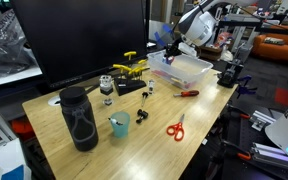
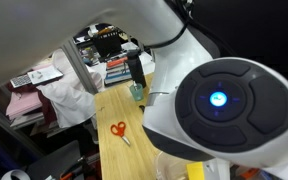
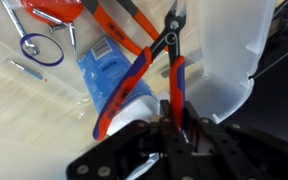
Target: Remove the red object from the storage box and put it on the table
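Fingers [image 3: 166, 136] clamp one handle of the red object [image 3: 170, 58], its long axis running straight out, dark nose pointing away.

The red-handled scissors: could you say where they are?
In an exterior view, the scissors lie on the table, picture-right of the teal cup, outside the storage box.

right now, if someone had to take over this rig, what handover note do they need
Gripper: shut on the red object, holding it by one handle, with the dark head pointing away from the wrist.
Things: the red object appears lifted but is over the storage box, inside its walls. The table is the drop target.
Done: grasp and, apparently, the lift.
Left: carry it past the box wall, lower it to the table, open the gripper.
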Motion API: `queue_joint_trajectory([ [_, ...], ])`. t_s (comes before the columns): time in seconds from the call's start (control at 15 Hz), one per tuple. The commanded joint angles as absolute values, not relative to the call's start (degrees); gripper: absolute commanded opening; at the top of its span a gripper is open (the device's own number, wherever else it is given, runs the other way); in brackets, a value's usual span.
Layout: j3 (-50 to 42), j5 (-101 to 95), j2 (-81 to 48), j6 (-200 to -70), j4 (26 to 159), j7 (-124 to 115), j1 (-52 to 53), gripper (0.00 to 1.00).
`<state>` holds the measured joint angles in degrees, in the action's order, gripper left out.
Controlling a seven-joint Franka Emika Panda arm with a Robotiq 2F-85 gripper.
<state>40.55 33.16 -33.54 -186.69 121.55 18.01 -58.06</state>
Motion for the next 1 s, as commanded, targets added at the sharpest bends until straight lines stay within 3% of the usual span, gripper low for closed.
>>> queue_joint_trajectory([
  [0.0, 42.8, 32.1, -35.4, -189.2, 120.4, 19.4, -59.9, 0.04],
  [0.53, 48.1, 26.8, -39.4, -192.0, 119.1, 19.8, -64.0, 0.04],
  [0.93, 47.2, 0.4, -43.7, -197.3, 119.6, 2.7, -66.6, 0.04],
])
